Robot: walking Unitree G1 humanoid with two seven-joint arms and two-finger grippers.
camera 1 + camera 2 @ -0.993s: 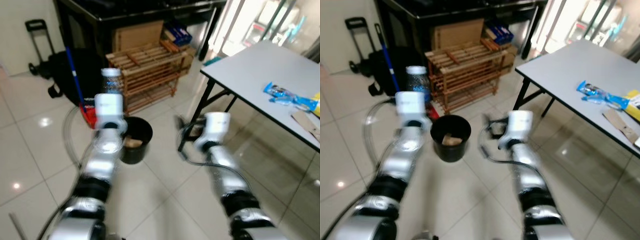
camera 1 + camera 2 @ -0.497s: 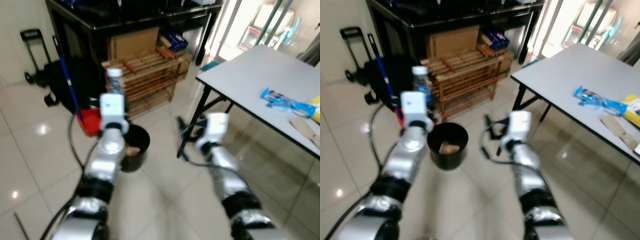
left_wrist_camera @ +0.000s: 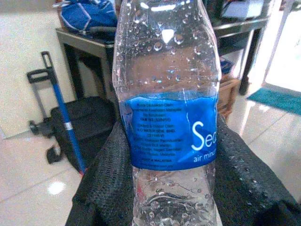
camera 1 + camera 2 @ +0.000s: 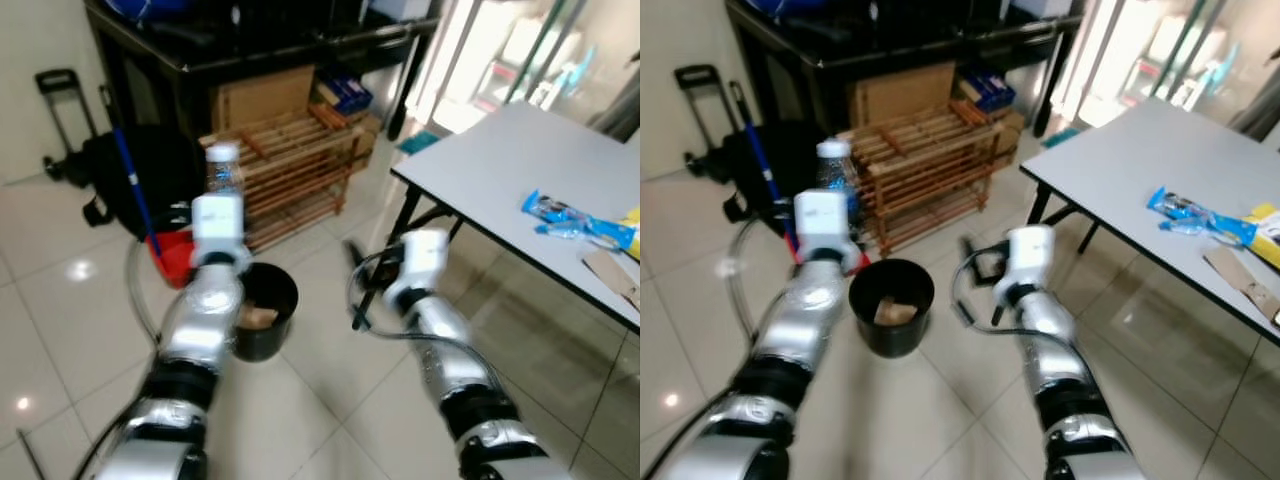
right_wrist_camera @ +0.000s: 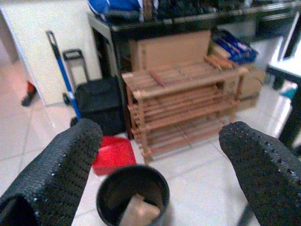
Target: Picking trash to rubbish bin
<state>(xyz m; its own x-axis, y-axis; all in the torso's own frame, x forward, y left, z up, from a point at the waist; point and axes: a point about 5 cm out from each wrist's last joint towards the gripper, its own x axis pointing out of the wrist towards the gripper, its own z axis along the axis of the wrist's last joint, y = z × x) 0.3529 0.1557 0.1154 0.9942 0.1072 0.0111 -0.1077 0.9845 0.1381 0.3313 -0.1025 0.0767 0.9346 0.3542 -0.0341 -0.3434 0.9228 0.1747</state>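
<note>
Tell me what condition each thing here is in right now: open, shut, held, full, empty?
Left gripper: shut on the water bottle.
Water bottle: held upright, clear, wet with droplets inside, blue label.
Right gripper: open, holding nothing.
Black bin: upright on the floor, open-topped, with a brown scrap inside.
Blue wrapper: lying flat on the grey table.
Wooden rack: standing, shelves bare.

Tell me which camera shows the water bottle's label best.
The left wrist view: the water bottle sits close up between the left end effector's fingers, blue label readable. Both eye views show it small, blurred and upright above the black bin.
</note>
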